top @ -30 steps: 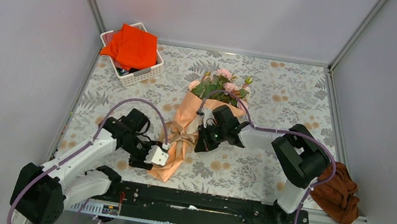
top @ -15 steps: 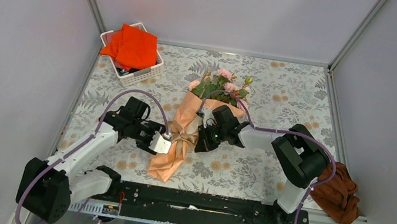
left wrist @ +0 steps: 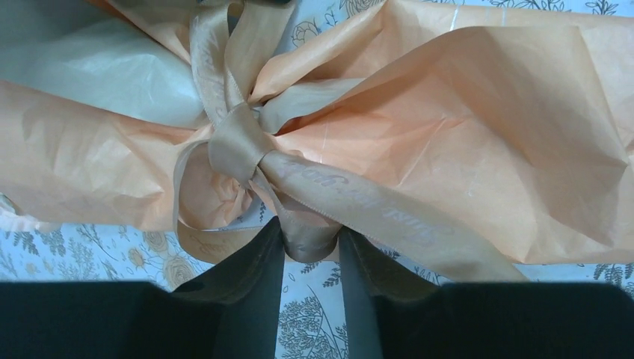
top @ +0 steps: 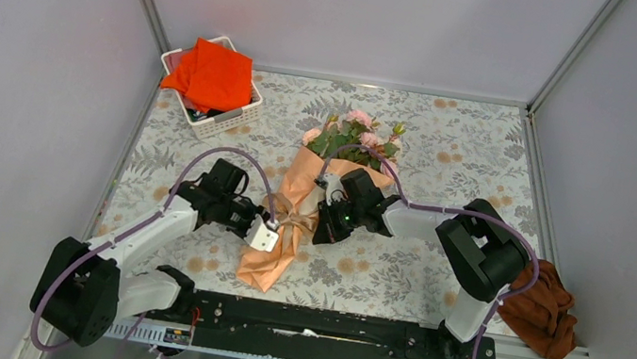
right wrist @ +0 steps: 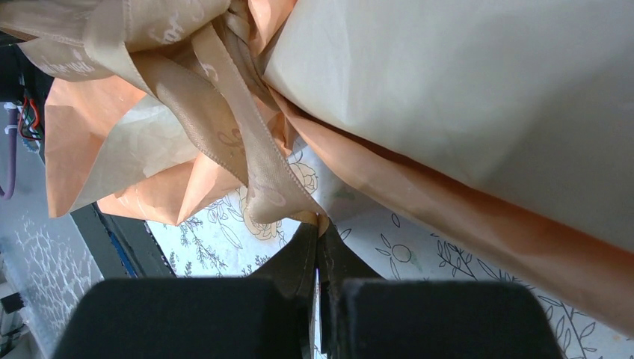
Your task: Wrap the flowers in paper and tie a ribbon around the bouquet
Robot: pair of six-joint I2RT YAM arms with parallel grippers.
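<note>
Both claws at the knot of one wrapped bouquet, mid-worktop.

Left of the bouquet point(top: 305, 211), the left claw point(left wrist: 310, 250) stands narrow with a ribbon point(left wrist: 247, 149) loop between its fingers; right of it, the right claw point(right wrist: 320, 247) pinches a ribbon tail, fingers together. Beyond the knot, one bunch of flowers point(top: 355, 135). Bare worktop point(top: 461, 153) either side. One basket point(top: 210, 116) far left, one brown cloth point(top: 542, 313) off the right edge.

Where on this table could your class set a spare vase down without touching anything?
Bare floral tablecloth lies far right, between the flowers and the right wall, and near left, below the white basket and beyond the left arm. The middle is crowded: the bouquet lies there with the left gripper and right gripper at its ribbon.
</note>
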